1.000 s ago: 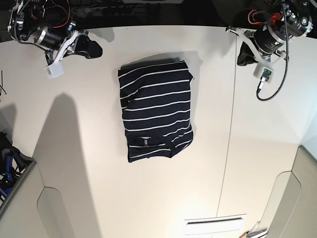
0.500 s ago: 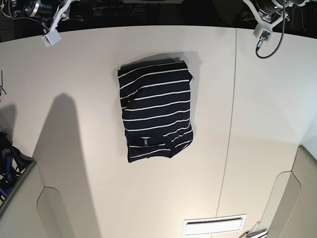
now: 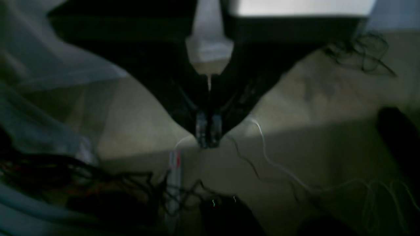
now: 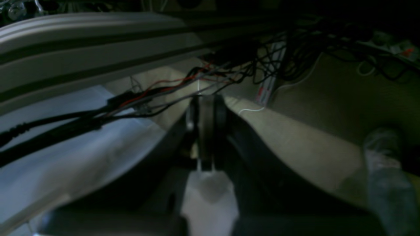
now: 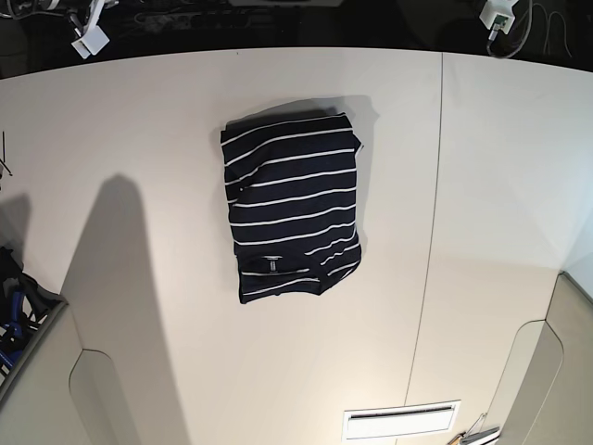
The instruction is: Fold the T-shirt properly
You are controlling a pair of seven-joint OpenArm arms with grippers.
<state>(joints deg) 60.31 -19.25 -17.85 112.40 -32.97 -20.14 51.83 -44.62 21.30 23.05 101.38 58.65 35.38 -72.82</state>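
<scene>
The T-shirt, dark navy with thin white stripes, lies folded into a compact rectangle on the white table, its neck label showing near the lower end. Both arms are pulled back beyond the table's far edge, far from the shirt; only small white parts of them show at the top corners of the base view. In the left wrist view my left gripper is shut, its dark fingers meeting at the tips with nothing between them. My right gripper is shut too and holds nothing, in the right wrist view.
Tangled black, red and white cables and a power strip lie on the floor behind the table. A seam runs down the tabletop right of the shirt. A white vent plate sits near the front edge.
Both arms have drawn back from the table's far corners and almost left the base view. The shirt has not moved.
</scene>
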